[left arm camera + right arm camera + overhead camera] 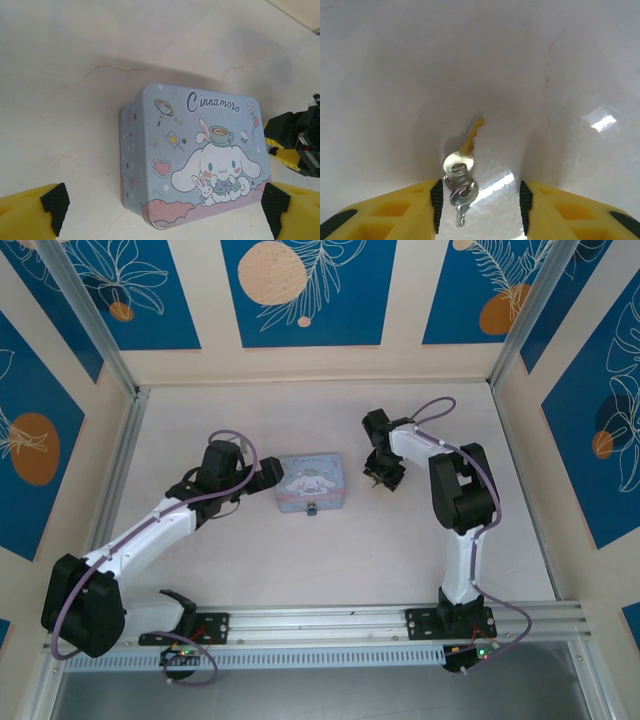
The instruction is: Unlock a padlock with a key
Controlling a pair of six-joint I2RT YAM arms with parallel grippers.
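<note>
1. Left gripper [165, 207]: jaws wide open, holding nothing, aimed at the tin [195, 160] just ahead.
2. Padlock [312, 508] sits on the tin's near side. It's too small to read, but I'd guess it's locked.
3. Key [464, 150] lies flat on the table [380, 75] right of the tin, between the right gripper's [480, 205] open jaws and not pinched yet. So basically everything's left to do. A second key on its ring might get in the way.
</note>
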